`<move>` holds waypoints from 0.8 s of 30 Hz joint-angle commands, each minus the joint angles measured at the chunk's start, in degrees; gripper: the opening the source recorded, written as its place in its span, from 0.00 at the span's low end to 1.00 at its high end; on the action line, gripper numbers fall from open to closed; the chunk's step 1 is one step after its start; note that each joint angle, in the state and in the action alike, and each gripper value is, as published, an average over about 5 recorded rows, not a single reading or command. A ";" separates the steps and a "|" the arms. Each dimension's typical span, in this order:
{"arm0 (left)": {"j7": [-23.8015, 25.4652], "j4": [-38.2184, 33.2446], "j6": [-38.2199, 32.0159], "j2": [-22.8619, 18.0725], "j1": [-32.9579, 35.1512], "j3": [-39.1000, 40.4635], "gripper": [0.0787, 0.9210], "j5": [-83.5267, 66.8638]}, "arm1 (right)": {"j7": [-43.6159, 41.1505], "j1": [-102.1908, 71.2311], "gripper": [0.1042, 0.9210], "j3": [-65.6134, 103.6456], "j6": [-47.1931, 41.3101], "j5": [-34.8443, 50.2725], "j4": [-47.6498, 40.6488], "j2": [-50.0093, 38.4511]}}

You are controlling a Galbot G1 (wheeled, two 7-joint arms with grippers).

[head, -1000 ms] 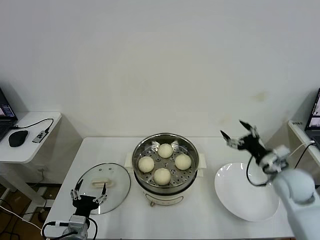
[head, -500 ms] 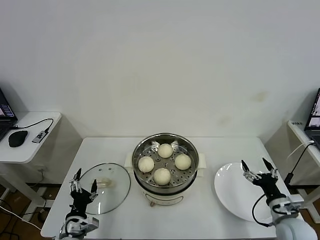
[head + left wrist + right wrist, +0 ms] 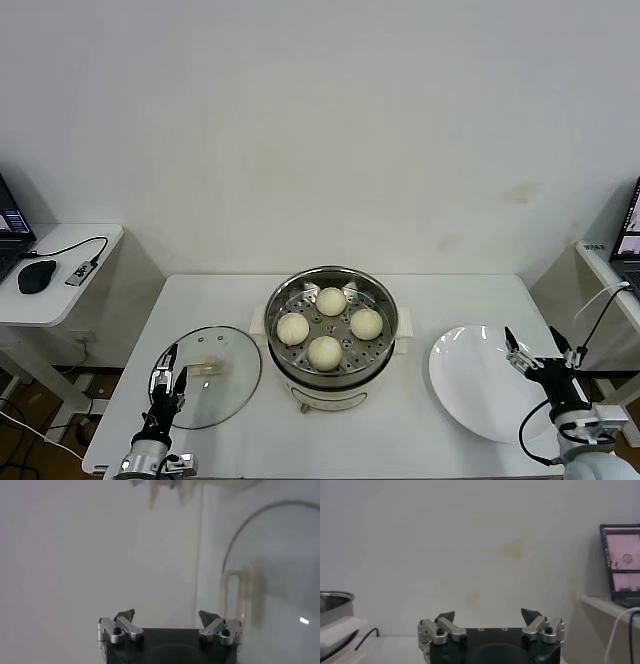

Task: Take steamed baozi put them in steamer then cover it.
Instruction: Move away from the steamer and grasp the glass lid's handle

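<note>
From the head, four steamed baozi (image 3: 328,324) already sit in the steamer (image 3: 331,336) mid-worktop, while the cover (image 3: 207,376) lies flat to its left, so covering remains. The left wrist shows the left gripper (image 3: 167,616), jaws apart and empty, beside the cover's handle (image 3: 236,595), likely lining up a grasp. The right wrist shows the right gripper (image 3: 488,616), jaws open, idle by the plate (image 3: 480,385).

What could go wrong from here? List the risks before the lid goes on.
1. The lid lies flat on the table beside the steamer; the open left gripper sits over its near edge, off the handle, so a grasp from there might miss or slip.
2. Four baozi sit high in the basket; a tilted lid could press one.
3. The open right gripper hangs over the plate and could nudge it.
</note>
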 commanded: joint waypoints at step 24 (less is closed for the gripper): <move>3.44 7.21 7.31 -0.99 -7.37 4.46 0.88 1.72 | 0.26 -2.13 0.88 2.83 1.77 -2.53 0.29 2.60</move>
